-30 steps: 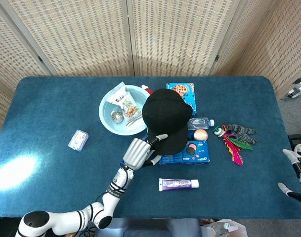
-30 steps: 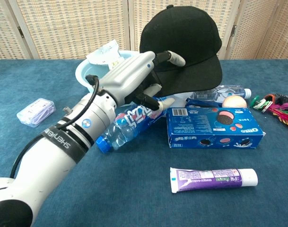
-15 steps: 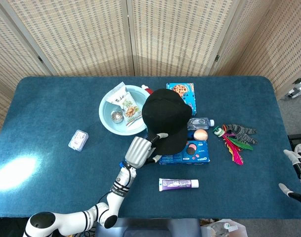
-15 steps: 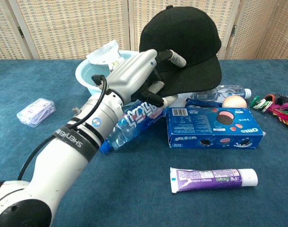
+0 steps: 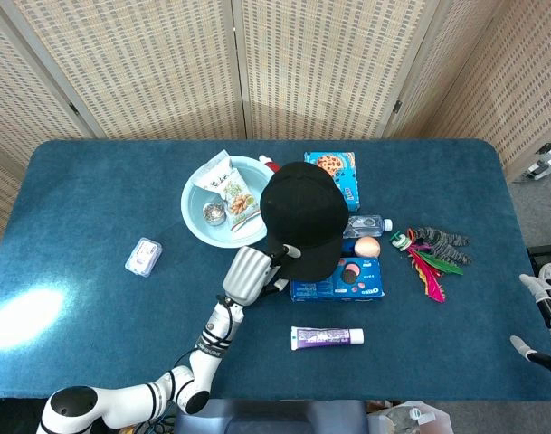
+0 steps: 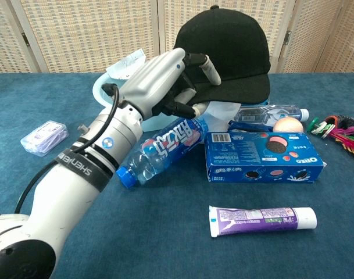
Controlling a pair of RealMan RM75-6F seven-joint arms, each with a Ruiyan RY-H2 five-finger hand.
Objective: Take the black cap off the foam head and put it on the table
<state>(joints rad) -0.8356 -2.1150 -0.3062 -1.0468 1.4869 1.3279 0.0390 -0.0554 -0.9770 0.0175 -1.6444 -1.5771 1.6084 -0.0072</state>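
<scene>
At desk centre, one black fabric cap (image 6: 226,46) sits on the foam head, its brim pinched by the left robot hand (image 6: 165,81); the right robot hand (image 5: 545,316) hangs released. One blue-clothed desk (image 5: 94,190); cane screens (image 5: 311,54) behind.

Left hand (image 6: 165,81) is raised, fingers curled around the cap (image 6: 229,49) brim; right hand (image 5: 542,312) sits higher, open.
</scene>
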